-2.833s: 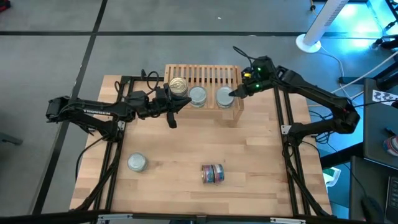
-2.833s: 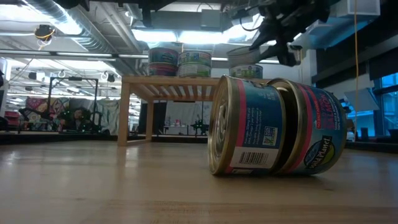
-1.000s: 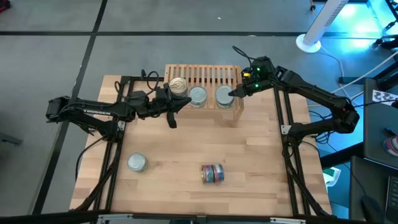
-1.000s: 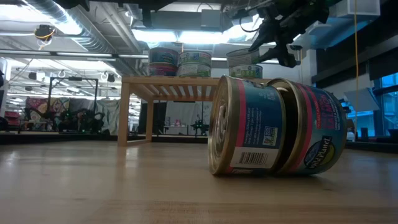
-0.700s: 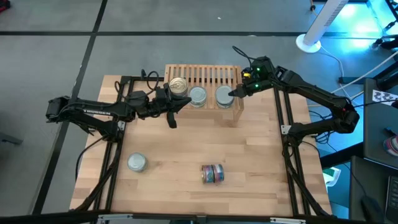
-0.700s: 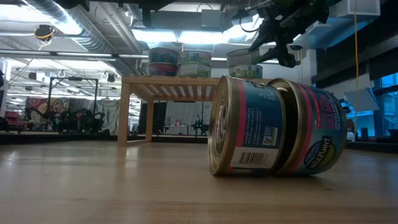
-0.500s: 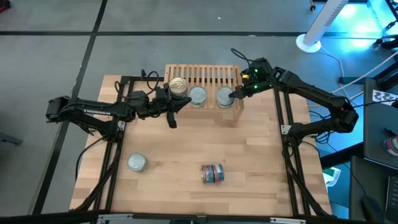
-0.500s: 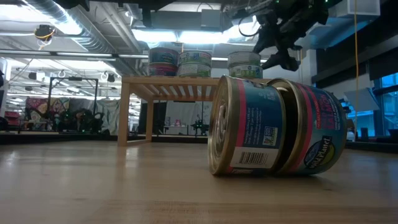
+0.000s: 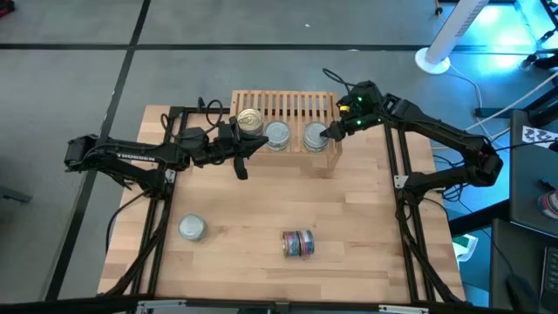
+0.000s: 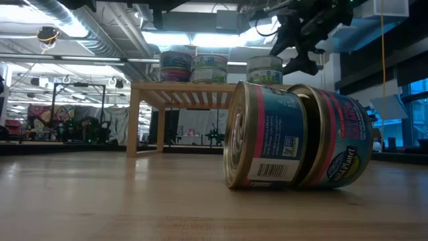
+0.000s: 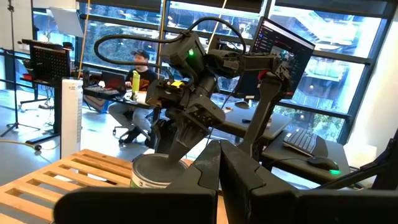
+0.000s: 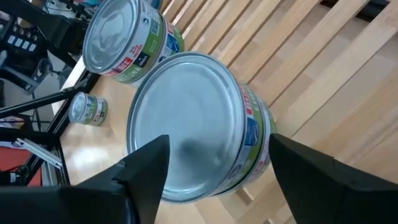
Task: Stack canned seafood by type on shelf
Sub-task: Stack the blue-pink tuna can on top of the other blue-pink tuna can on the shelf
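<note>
1. Silver-lidded tin [image 9: 315, 136] stands at the shelf [image 9: 288, 105] right front corner, between the right hand's [image 9: 329, 133] spread fingers.
2. Left hand [image 9: 247, 145], pressed together, waits over the shelf's front left part.

Three tin stacks fill the shelf [image 9: 283, 105] front edge; its rear slats lie free. The right tool [image 9: 325, 136] straddles the right-hand stack [image 9: 315, 135]. Open table [image 9: 253, 205] separates shelf from the lone tin [image 9: 192, 228] and the toppled pair [image 9: 298, 243].
</note>
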`<state>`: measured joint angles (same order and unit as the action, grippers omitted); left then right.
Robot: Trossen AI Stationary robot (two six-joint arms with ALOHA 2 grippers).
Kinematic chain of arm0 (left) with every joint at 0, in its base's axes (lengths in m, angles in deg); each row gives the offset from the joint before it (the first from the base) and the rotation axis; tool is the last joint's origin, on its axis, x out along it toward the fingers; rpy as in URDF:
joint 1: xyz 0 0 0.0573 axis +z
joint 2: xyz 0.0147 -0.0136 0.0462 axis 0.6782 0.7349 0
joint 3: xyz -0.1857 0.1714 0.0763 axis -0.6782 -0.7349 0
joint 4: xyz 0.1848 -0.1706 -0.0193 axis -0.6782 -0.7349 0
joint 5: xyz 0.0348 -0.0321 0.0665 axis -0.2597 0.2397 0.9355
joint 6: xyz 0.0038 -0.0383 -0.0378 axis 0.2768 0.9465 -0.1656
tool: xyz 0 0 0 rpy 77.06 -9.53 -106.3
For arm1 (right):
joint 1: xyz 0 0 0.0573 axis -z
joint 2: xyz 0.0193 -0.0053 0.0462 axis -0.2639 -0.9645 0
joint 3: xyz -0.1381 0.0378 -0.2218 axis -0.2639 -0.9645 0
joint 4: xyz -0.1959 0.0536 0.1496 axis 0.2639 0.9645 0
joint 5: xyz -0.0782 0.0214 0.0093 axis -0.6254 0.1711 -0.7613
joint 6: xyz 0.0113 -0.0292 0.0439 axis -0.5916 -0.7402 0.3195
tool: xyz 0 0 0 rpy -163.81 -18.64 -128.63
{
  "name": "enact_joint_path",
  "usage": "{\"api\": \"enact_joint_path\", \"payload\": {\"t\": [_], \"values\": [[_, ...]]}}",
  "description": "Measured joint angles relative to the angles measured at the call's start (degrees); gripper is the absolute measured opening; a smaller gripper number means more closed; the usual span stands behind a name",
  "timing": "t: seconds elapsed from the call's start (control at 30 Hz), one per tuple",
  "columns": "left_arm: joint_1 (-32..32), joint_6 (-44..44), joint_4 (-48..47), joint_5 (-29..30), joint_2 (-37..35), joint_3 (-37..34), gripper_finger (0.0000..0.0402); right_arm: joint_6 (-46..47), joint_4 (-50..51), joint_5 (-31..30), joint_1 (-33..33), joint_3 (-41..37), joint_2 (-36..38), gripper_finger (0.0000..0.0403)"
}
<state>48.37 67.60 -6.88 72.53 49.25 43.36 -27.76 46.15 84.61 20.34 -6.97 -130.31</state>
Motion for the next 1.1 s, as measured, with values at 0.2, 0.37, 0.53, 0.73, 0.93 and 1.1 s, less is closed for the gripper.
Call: {"api": "enact_joint_path", "payload": {"t": [0.2,0.37,0.53,0.73,0.93,1.1], "values": [[0.0,0.0,0.0,0.0,0.0,0.0,0.0005,-3.5,2.1,0.0,0.0,1.7,0.2,0.0275],[0.0,0.0,0.0,0.0,0.0,0.0,0.0005,-8.6,7.8,-1.1,0.0,7.0,0.3,0.0276],[0.0,0.0,0.0,-0.7,0.0,0.0,0.0005,-9.0,11.4,-1.0,0.0,12.2,0.3,0.0276],[-0.6,-2.1,0.0,-7.3,-0.8,0.0,0.0005,-10.5,14.0,0.0,-1.5,15.3,1.3,0.0276],[-3.9,-7.4,-6.4,-7.3,-4.3,0.0,0.0005,-12.0,15.0,-4.8,-8.3,15.3,4.8,0.0276],[-6.9,-7.7,-14.7,-6.3,-7.2,0.0,0.0005,-11.9,14.6,-11.9,-17.2,15.3,6.3,0.0276]]}}
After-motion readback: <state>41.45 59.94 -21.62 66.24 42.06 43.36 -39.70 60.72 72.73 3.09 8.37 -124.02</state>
